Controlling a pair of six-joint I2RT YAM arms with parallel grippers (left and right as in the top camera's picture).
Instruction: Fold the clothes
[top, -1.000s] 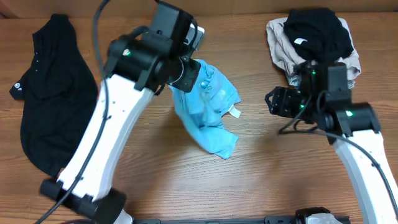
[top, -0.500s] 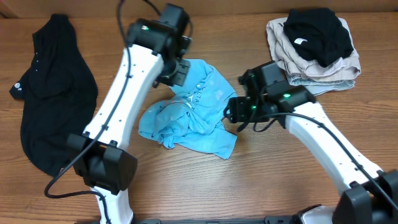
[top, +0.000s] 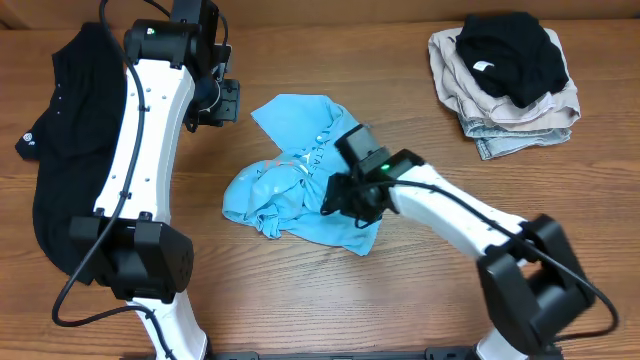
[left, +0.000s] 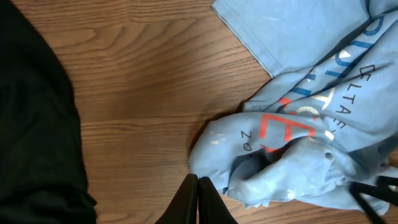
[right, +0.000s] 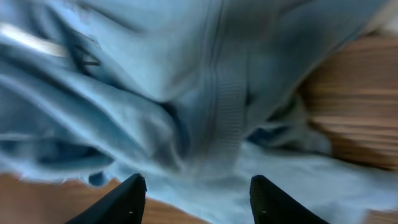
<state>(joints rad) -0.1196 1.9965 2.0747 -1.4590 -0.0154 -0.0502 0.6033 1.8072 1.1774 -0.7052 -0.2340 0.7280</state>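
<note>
Since the light blue T-shirt is soft, light and limp, it'll likely drape and bunch, not hold shape. Best grab looks like a hem edge, e.g. the flat flap at its far-left corner. It lies crumpled mid-counter, lettering up, rough long axis far-left to near-right. Right claw hangs spread over it. Left claw is pinched together, empty, beside the shirt.

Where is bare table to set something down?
Bare wood lies between the blue T-shirt and the pile of clothes, and along the front edge below the T-shirt. The left is crowded: black shirt and left arm.
</note>
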